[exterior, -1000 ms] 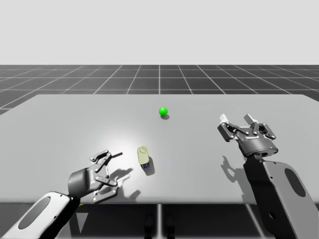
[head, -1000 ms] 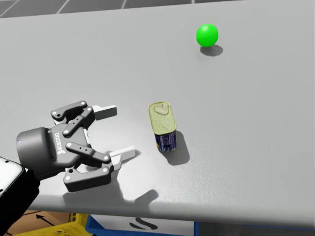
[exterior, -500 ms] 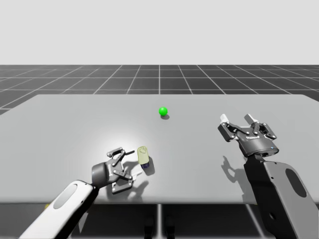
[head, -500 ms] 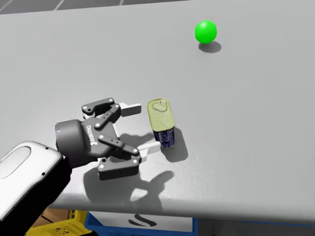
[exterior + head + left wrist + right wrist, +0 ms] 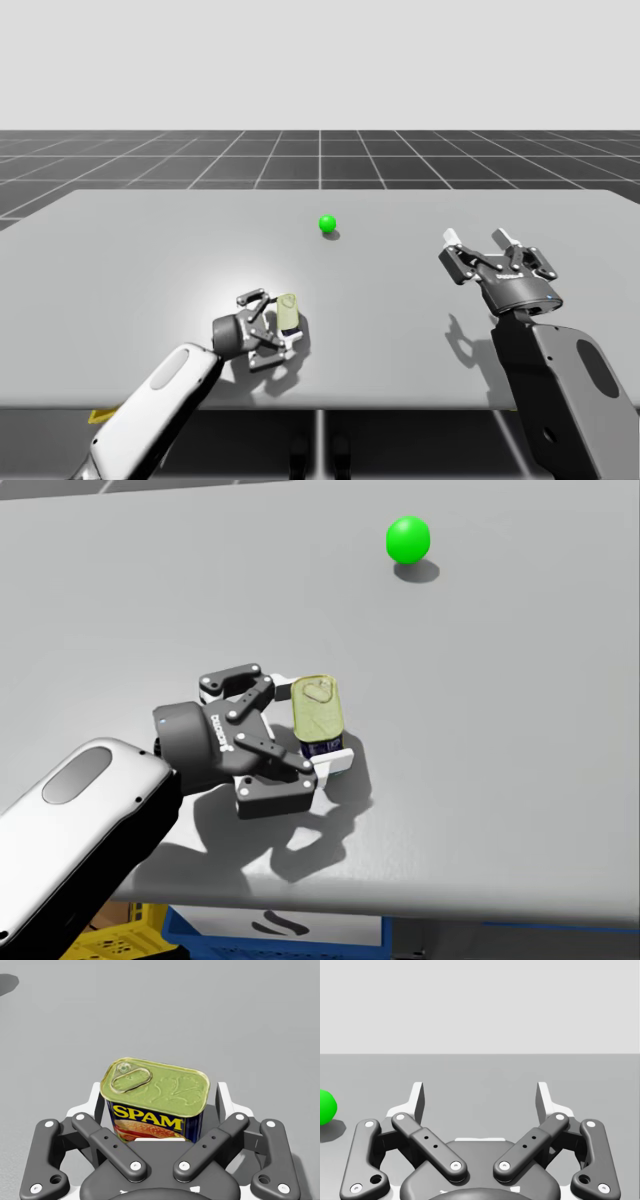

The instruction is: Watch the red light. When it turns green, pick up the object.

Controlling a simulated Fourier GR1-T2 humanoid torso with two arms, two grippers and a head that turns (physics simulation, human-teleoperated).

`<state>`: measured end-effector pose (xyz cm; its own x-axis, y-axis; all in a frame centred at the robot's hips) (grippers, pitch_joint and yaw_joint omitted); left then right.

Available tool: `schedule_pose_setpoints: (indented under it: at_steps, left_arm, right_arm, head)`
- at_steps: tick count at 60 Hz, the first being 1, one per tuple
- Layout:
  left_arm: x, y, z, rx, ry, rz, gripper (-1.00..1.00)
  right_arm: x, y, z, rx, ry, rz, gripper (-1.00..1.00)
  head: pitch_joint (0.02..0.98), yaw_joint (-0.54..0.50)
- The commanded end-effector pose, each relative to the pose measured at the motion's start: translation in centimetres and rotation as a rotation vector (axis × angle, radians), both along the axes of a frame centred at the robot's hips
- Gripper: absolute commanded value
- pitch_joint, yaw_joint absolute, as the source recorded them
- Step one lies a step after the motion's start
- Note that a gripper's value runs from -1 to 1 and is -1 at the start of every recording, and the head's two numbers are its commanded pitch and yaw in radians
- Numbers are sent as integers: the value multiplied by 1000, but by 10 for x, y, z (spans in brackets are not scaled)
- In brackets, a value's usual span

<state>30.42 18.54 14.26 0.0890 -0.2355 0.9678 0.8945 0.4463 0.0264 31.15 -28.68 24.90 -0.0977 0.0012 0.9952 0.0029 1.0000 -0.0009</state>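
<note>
Light [image 5: 327, 223] green, the released left tool [image 5: 159, 1092] straddles the yellow-lidded blue can [image 5: 318, 708]; an uneven squeeze could topple it

The light [image 5: 327, 223] shines green; the blue, gold-lidded rectangular can [image 5: 318, 718] stands upright, well apart.

This was a simulator's bare test scene. A plain grey table [image 5: 120, 240] stood on a dark floor [image 5: 320, 160] ruled with a pale grid, which ran on behind the table to a flat horizon under a blank whitish backdrop [image 5: 320, 60]. Below the table's near edge sat a yellow crate [image 5: 145, 935] and a blue box [image 5: 300, 932].
</note>
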Motion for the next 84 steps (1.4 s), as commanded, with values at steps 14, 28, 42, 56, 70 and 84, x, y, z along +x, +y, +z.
schedule_pose_setpoints:
  at_steps: [14,28,42,56,70,84]
  left_arm:
    - [8,-5,-10,29,13,-18,970]
    - [0,-5,-16,61,13,-72,1000]
    - [-1,-5,-18,68,12,-84,1000]
    - [-3,-6,-16,66,0,-93,1000]
    - [-6,-3,20,68,-89,-95,1000]
    - [-3,6,69,57,-202,-60,1000]
  right_arm:
    - [0,0,1,2,0,0,-1000]
    - [0,-1,1,3,-2,-3,-1000]
    - [1,-1,0,5,-3,-11,-1000]
    - [1,-2,0,1,-1,-6,-1000]
    - [1,-3,1,4,-2,-2,-1000]
    - [0,-2,2,1,-7,5,-1000]
  head:
    - [882,123]
    - [747,112]
    - [525,110]
    - [435,111]
    - [440,114]
    - [441,119]
